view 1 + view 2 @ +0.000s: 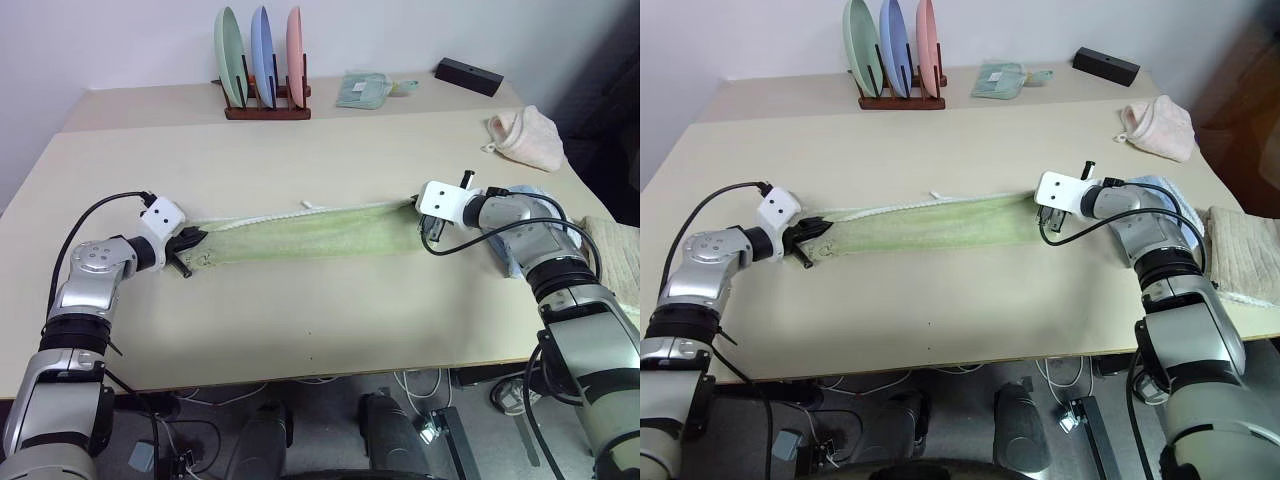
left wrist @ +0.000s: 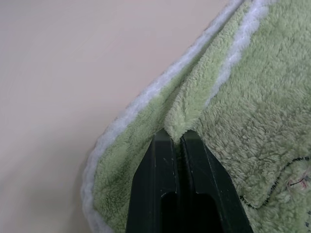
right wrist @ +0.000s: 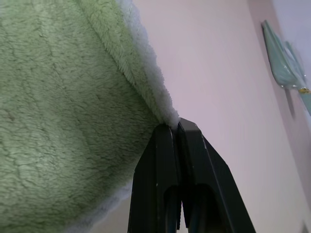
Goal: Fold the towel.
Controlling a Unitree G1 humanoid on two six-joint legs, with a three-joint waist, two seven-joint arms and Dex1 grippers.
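Observation:
The towel (image 1: 300, 236), light green terry with white edging, stretches as a long narrow band across the middle of the table, folded lengthwise. My left gripper (image 1: 193, 250) is shut on its left end; the left wrist view shows the black fingers (image 2: 160, 179) pinching a ridge of green cloth (image 2: 233, 111), with a small dark embroidered mark beside them. My right gripper (image 1: 420, 212) is shut on the towel's right end; in the right wrist view its fingers (image 3: 192, 174) clamp the white-edged corner (image 3: 73, 111).
A wooden rack with three plates (image 1: 262, 60) stands at the back of the table (image 1: 300, 330), with a pale green plastic packet and a black box (image 1: 468, 76) beside it. A pink cloth (image 1: 528, 136) lies at the right. Light blue and beige towels (image 1: 1245, 250) sit by my right arm.

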